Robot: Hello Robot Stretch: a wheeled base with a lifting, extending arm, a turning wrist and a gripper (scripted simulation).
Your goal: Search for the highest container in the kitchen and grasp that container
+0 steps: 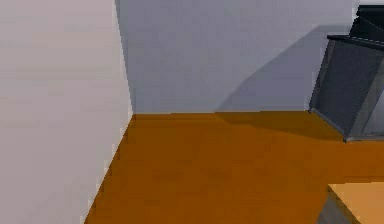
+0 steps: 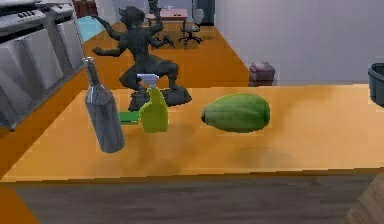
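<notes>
— What do we see on the arm's side?
— A wooden countertop (image 2: 310, 140) runs across the arm side view. Toward its left stands a tall grey bottle (image 2: 101, 115), upright, with a thin neck. It is the tallest vessel we can make out there. Just to its right stands a yellow-green spray bottle (image 2: 153, 110), with a flat green thing (image 2: 129, 117) lying at its foot.
— And further along?
— A green oval fruit (image 2: 237, 112), much like a melon, lies near the middle, apart from both bottles. Behind the spray bottle we see a dark statue (image 2: 145, 55) with many arms. A dark bin (image 2: 377, 82) shows at the right edge, and a small box (image 2: 262, 72) sits on the floor beyond the counter.
— The claw?
— We cannot tell its state.
— Ahead of us?
— Orange floor (image 1: 200, 160), pale walls (image 1: 60, 80) meeting in a corner, a dark grey cabinet (image 1: 352, 90) at the forward view's right, and a wooden corner (image 1: 362, 205) at the bottom right
</notes>
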